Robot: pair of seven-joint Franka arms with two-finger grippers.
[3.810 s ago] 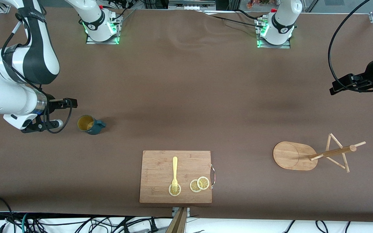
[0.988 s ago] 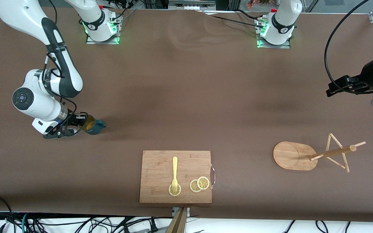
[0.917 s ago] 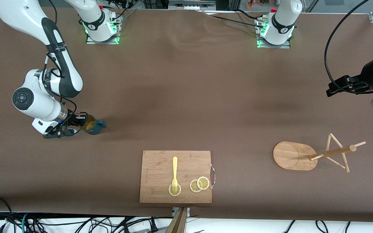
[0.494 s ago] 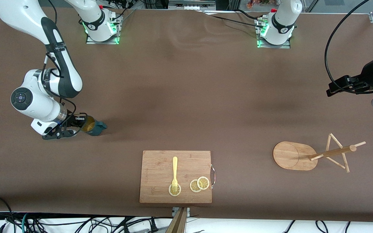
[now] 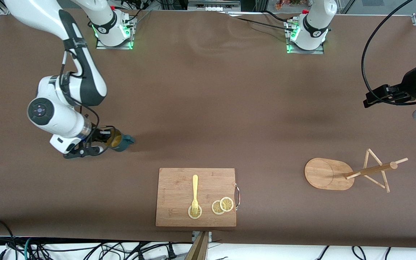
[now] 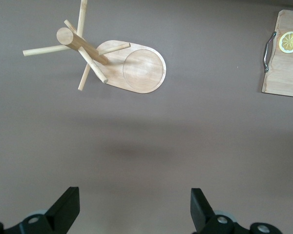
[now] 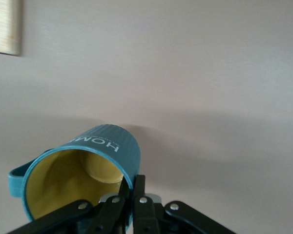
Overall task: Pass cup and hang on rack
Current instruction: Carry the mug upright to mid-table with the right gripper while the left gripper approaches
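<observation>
- The right gripper (image 5: 107,140) is closed on the rim of the small dark teal ribbed cup with a mustard-yellow inside (image 5: 119,141); in the right wrist view one finger (image 7: 121,195) is seen inside the mouth and the other outside the wall of the cup (image 7: 83,168).
- The cup is held tilted, lifted over the brown table (image 5: 208,108) toward the right arm's end, with its loop handle (image 5: 129,138) turned away from the gripper.
- White lettering is seen on the cup's ribbed wall in the right wrist view.
- The left gripper (image 6: 135,210) is held wide apart with nothing between its fingers, up over the left arm's end of the table, where that arm waits.
- The light wooden mug rack with an oval base, central post and thin pegs (image 5: 345,174) stands on the table below the left gripper, well apart from the cup.
- A rectangular wooden cutting board (image 5: 179,187) lies between cup and rack, nearer the front camera.
- A yellow fork (image 5: 194,193) and lemon slices (image 5: 222,205) lie on the board.
</observation>
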